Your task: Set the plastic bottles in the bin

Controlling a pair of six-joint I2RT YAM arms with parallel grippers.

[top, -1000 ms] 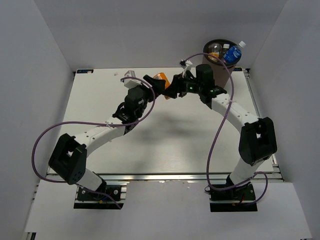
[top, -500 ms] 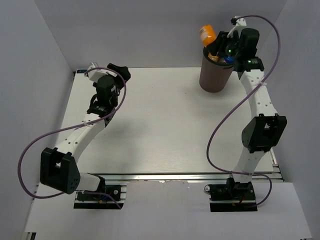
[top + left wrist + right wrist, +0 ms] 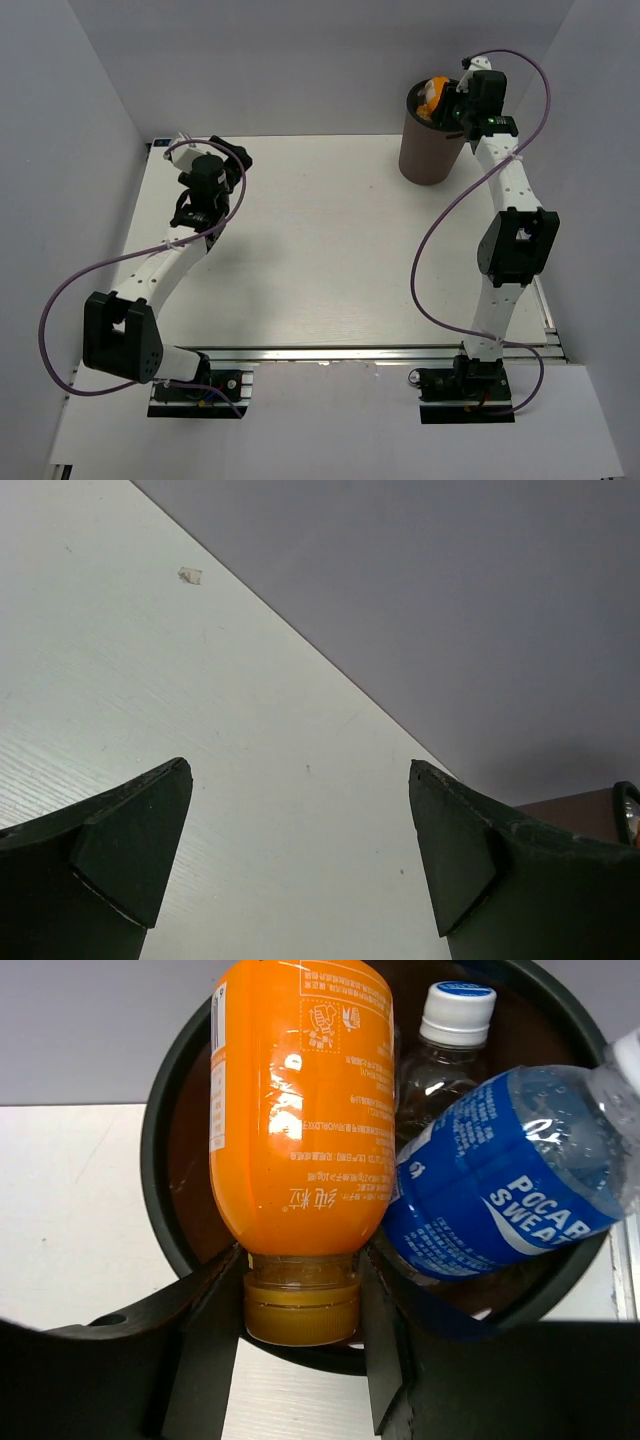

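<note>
The brown bin (image 3: 425, 150) stands at the table's far right corner. My right gripper (image 3: 452, 105) hangs over its black rim (image 3: 155, 1160), shut on the cap and neck of the orange bottle (image 3: 300, 1110). The bottle points body-first into the bin, cap toward me between the fingers (image 3: 205, 1340). Inside lie a clear bottle with a blue label (image 3: 500, 1195) and a clear bottle with a white cap (image 3: 445, 1040). My left gripper (image 3: 232, 152) is open and empty at the far left, its fingers (image 3: 130, 850) over bare table.
A small white scrap (image 3: 189, 575) lies on the table near the back wall. The bin's brown side (image 3: 575, 805) shows past my left gripper's right finger. Grey walls close in the table at the back and sides.
My right arm has carried the orange bottle from the table's back middle up to the bin and holds it over the mouth. My left arm has drawn back to the far left.
</note>
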